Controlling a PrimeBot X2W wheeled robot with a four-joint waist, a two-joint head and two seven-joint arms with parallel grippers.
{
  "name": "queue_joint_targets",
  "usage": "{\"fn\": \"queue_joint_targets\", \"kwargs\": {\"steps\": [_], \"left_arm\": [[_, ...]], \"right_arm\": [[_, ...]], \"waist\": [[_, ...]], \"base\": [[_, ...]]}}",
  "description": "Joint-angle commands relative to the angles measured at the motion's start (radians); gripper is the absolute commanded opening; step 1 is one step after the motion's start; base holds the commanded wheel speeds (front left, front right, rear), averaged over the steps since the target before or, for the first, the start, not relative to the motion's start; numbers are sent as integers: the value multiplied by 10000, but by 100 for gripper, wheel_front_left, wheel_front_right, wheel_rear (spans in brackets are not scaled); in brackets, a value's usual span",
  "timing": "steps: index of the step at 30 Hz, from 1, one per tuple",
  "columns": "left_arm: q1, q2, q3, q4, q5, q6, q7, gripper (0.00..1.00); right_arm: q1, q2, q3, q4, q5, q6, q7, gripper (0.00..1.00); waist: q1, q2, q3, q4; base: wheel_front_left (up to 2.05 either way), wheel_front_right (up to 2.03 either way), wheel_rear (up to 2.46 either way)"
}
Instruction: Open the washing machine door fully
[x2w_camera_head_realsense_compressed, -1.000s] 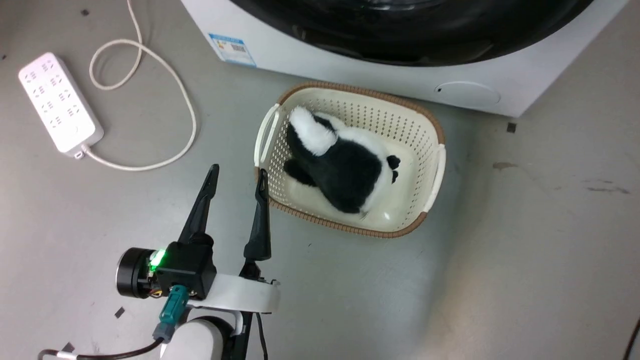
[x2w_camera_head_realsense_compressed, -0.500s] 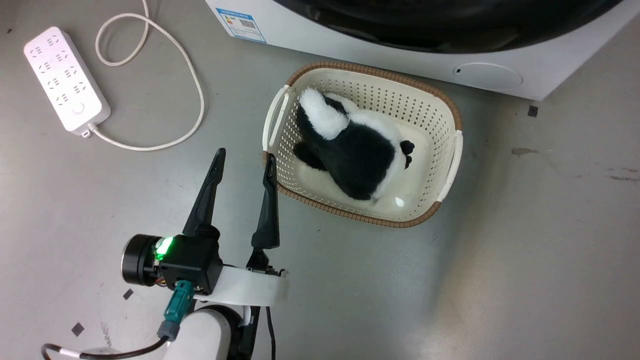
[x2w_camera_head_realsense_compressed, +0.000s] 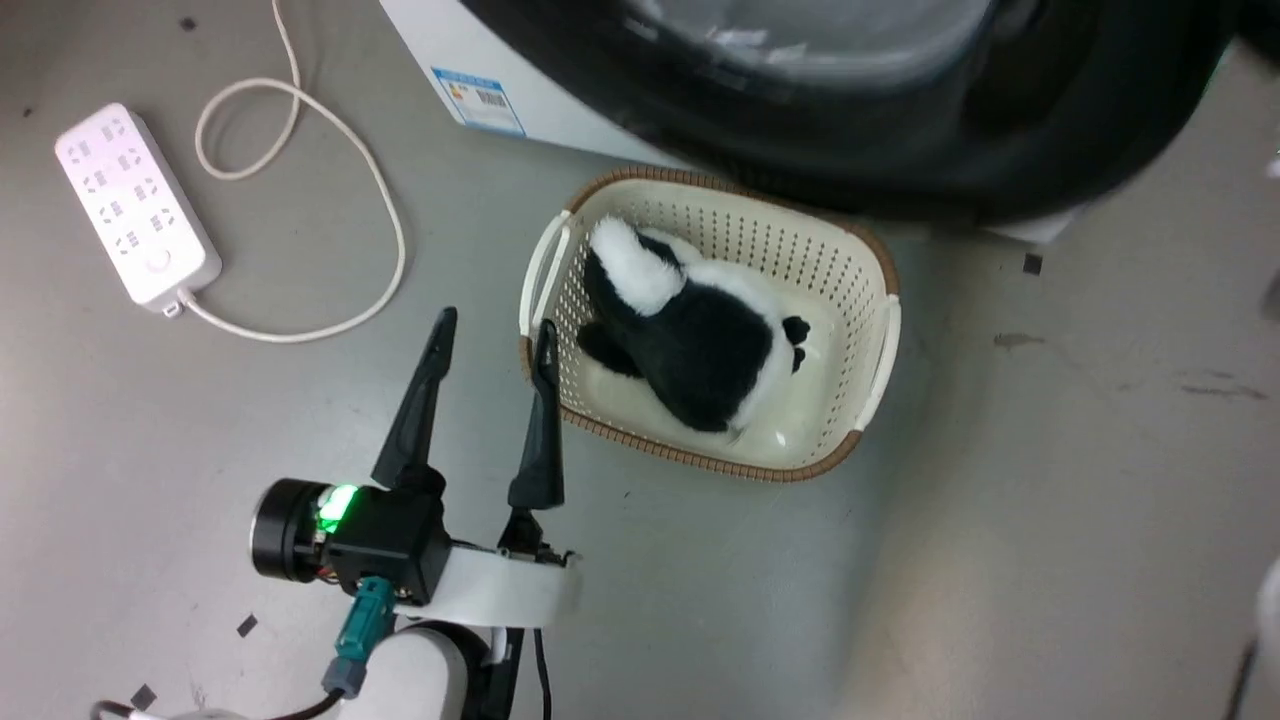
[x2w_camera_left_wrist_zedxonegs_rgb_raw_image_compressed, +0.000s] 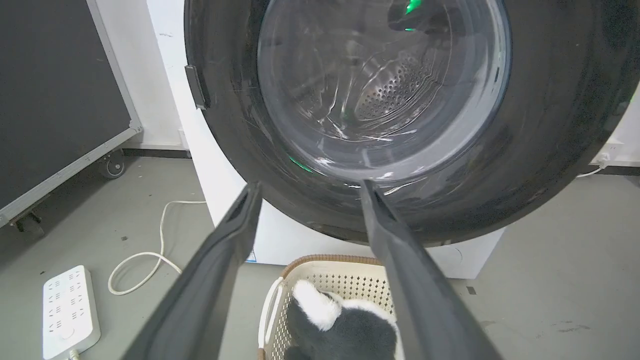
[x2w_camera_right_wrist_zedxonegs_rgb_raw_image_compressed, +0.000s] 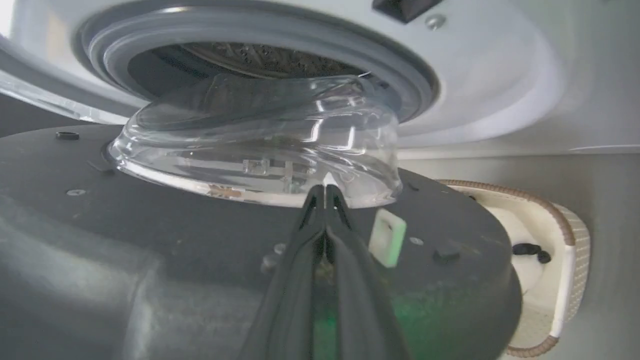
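Observation:
The washing machine door (x2w_camera_head_realsense_compressed: 900, 160) stands partly swung out from the white machine, its black rim blurred above the basket. In the left wrist view its outer face (x2w_camera_left_wrist_zedxonegs_rgb_raw_image_compressed: 550, 125) with the clear glass centre is straight ahead. My left gripper (x2w_camera_head_realsense_compressed: 493, 325) hangs open and empty over the floor beside the basket, and is open in its own view (x2w_camera_left_wrist_zedxonegs_rgb_raw_image_compressed: 310, 186) too. In the right wrist view I see the door's dark inner side (x2w_camera_right_wrist_zedxonegs_rgb_raw_image_compressed: 150, 225) and bulging glass bowl (x2w_camera_right_wrist_zedxonegs_rgb_raw_image_compressed: 250, 135), with the grey-ringed drum mouth (x2w_camera_right_wrist_zedxonegs_rgb_raw_image_compressed: 415, 85) behind. My right gripper (x2w_camera_right_wrist_zedxonegs_rgb_raw_image_compressed: 320, 189) is shut, tips at the bowl's base.
A cream basket (x2w_camera_head_realsense_compressed: 870, 250) holding a black-and-white plush toy (x2w_camera_head_realsense_compressed: 690, 340) sits on the floor right before the machine, under the door's swing. A white power strip (x2w_camera_head_realsense_compressed: 135, 205) and its cable (x2w_camera_head_realsense_compressed: 370, 200) lie at left. A black wheeled panel (x2w_camera_left_wrist_zedxonegs_rgb_raw_image_compressed: 50, 100) stands left of the machine.
The door has swung outward from the machine front and now reaches over the basket's far edge. The head camera shifted a little. My left gripper stays open beside the basket.

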Motion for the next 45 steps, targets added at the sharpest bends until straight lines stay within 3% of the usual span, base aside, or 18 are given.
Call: {"fn": "queue_joint_targets", "kwargs": {"steps": [1,8,14,27,32,36,37,38,39,45], "left_arm": [[82,10,-93,34,10,-25,-99,100],[450,10,-91,219,98,-239,-139,100],[795,10,-70,335,147,-391,-139,100],[1372,10,-127,495,289,-706,-139,100],[1411,10,-185,549,260,-699,-139,100],[1466,10,-190,596,234,-692,-139,100],[1502,10,-163,601,225,-694,-139,100],[1502,10,-163,601,225,-694,-139,100],[1519,10,-134,602,218,-697,-139,100],[1637,10,236,592,25,-782,-139,100]], "right_arm": [[207,546,31,50,318,14,417,0],[2112,1167,292,-1087,849,14,1540,0],[3665,1260,1265,-1770,1627,14,2027,0],[5522,1265,4772,-2485,4604,14,1231,0],[5934,1266,5808,-2976,4986,14,793,0],[6156,1266,6052,-3140,4976,14,524,0],[6228,1265,5974,-3275,4612,14,114,47],[6228,1265,5974,-3275,4612,14,114,47],[6268,1247,5918,-3335,4355,14,-89,100],[6776,717,5388,-4811,3047,14,-2010,100]], "waist": [[0,-1,-173,-20],[0,-1,-951,-97],[0,-1,-1449,-119],[0,-1,-1776,-153],[0,-1,-1839,-153],[0,-1,-1987,-192],[0,-1,-2107,-255],[0,-1,-2107,-255],[0,-1,-2187,-292],[0,-1,-2809,-565]], "base": [[0,0,0],[0,0,0],[0,0,0],[0,0,0],[0,0,0],[0,0,0],[0,0,0],[0,0,0],[0,0,0],[0,0,0]]}}
